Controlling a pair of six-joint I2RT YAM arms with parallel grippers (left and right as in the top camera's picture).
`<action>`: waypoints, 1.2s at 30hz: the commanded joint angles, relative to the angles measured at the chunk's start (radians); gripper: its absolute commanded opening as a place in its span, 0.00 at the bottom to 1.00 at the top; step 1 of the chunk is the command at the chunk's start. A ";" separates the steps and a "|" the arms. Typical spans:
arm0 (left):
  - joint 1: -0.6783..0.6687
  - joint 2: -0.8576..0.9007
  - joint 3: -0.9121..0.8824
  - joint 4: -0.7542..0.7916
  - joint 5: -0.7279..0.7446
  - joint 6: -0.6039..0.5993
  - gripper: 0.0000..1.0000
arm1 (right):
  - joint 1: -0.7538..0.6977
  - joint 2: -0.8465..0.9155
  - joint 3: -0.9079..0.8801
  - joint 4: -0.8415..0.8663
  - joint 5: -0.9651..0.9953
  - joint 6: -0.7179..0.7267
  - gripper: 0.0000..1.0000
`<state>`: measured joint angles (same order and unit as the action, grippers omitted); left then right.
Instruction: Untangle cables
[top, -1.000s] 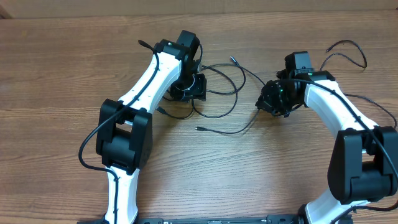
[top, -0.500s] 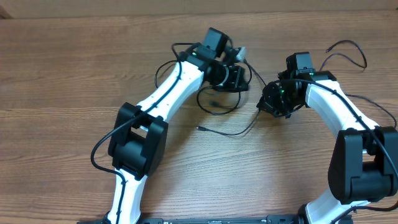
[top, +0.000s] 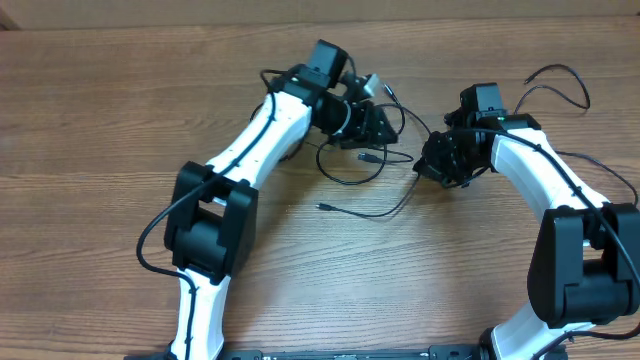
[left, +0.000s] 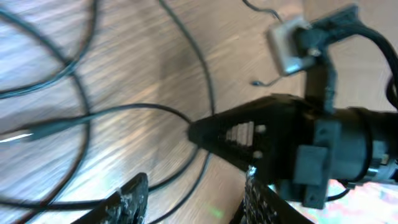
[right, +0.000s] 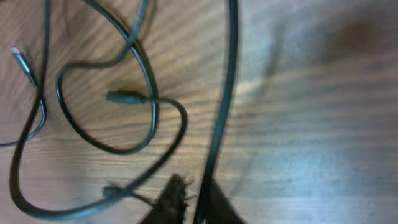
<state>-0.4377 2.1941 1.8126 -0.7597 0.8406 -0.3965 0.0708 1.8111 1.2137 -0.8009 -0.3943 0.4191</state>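
Several thin black cables (top: 350, 182) lie in loops on the wooden table between my arms. One plug (top: 368, 157) lies inside the loops, and one cable's loose end (top: 320, 206) points left. My left gripper (top: 388, 125) hovers open over the loops; in the left wrist view its jaws (left: 194, 199) stand apart with cable strands (left: 124, 107) on the table below. My right gripper (top: 435, 165) is shut on one cable (right: 224, 106), which runs from its fingertips (right: 198, 193) down to the left. A cable loop and plug (right: 124, 98) lie to its left.
Another thin black cable (top: 560, 72) curls on the table at the far right, behind the right arm. The right gripper's black body (left: 249, 134) shows close ahead in the left wrist view. The table is bare wood.
My left arm swung right from the left side of the loops to close beside the right gripper. The cable loops shifted right with it. The right arm has not moved.
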 joint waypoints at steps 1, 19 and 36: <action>0.060 -0.011 0.003 -0.046 -0.008 0.041 0.49 | -0.001 -0.019 0.024 0.047 0.010 -0.010 0.15; 0.141 -0.119 0.003 -0.202 -0.249 0.170 0.44 | 0.002 -0.019 0.024 0.099 -0.224 0.515 0.38; 0.129 -0.119 0.003 -0.232 -0.303 0.192 0.43 | 0.002 -0.019 0.023 0.195 -0.269 0.733 0.43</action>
<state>-0.2977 2.0983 1.8126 -0.9890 0.5674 -0.2314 0.0719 1.8111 1.2137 -0.6140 -0.6254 1.1320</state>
